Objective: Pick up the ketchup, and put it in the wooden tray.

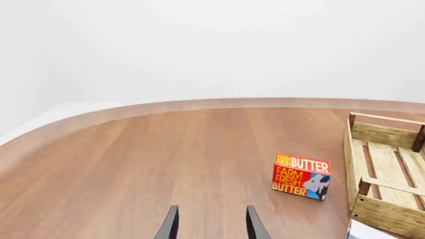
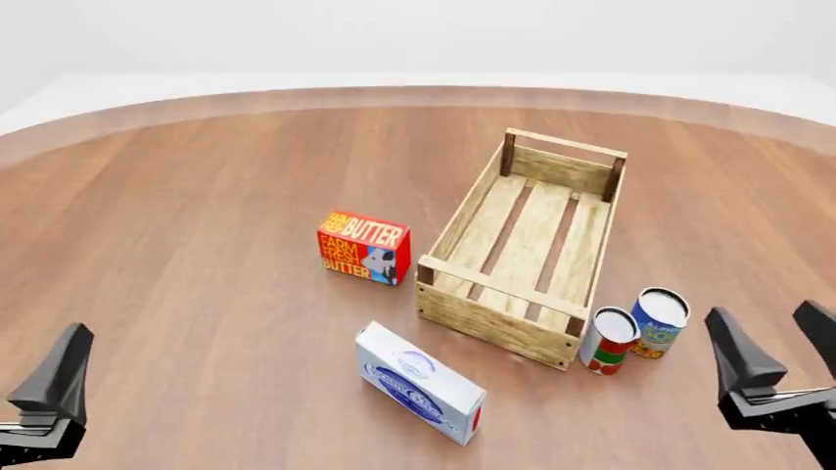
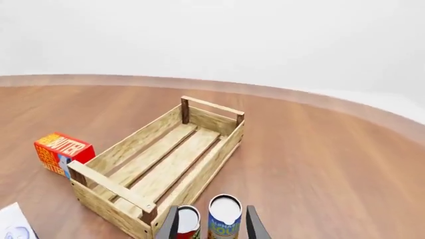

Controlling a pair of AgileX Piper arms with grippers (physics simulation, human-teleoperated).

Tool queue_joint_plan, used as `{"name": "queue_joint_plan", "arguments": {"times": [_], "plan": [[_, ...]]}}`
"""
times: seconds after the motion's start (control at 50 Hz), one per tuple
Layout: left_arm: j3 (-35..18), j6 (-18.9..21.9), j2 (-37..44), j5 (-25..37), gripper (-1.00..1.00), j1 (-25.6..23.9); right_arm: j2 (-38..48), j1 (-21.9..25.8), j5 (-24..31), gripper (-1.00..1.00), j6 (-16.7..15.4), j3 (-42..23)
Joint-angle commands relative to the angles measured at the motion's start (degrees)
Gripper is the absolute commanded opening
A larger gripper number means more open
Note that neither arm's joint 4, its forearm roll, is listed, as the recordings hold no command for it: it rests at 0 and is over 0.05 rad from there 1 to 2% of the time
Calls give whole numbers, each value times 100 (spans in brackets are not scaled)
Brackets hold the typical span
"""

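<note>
The ketchup is the red-and-green can at the tray's near right corner. The wooden tray (image 2: 463,213) lies empty right of the table's middle, its long side running away from me; it also shows in the right wrist view (image 3: 199,174) and the left wrist view (image 1: 385,215). My left gripper (image 1: 212,225) is open and empty, low at the near left (image 2: 39,397), far from the tray. My right gripper (image 2: 777,352) is open and empty at the near right, just this side of two cans; in the right wrist view (image 3: 211,225) the cans stand between its fingers' line of sight.
A red butter box (image 2: 363,247) stands left of the tray. A white-and-blue box (image 2: 418,382) lies in front of the tray. The red-and-green can (image 2: 608,341) and a blue can (image 2: 659,321) stand at the tray's near right corner.
</note>
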State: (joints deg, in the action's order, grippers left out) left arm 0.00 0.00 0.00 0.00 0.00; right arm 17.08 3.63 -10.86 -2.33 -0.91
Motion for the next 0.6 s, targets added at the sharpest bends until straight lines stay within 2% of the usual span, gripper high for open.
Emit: {"name": "queue_joint_plan", "arguments": {"times": [0.02,0.14,0.34,0.44,0.5,0.54,0.6], "plan": [[0,0,0,0,100,0,1077,559,-365,100,-272,-332],[0,0,0,0,100,0,1463,849,-333,100,-210,-553],[0,0,0,0,100,0,2058,1362,-386,100,-396,-813],[0,0,0,0,100,0,2432,1907,-427,100,42,-1020],[0,0,0,0,100,0,2321,1955,-306,100,18,-1087],[0,0,0,0,100,0,2453,2153,-309,100,113,-1166],[0,0,0,0,100,0,2564,2340,-285,100,46,-1249]]}}
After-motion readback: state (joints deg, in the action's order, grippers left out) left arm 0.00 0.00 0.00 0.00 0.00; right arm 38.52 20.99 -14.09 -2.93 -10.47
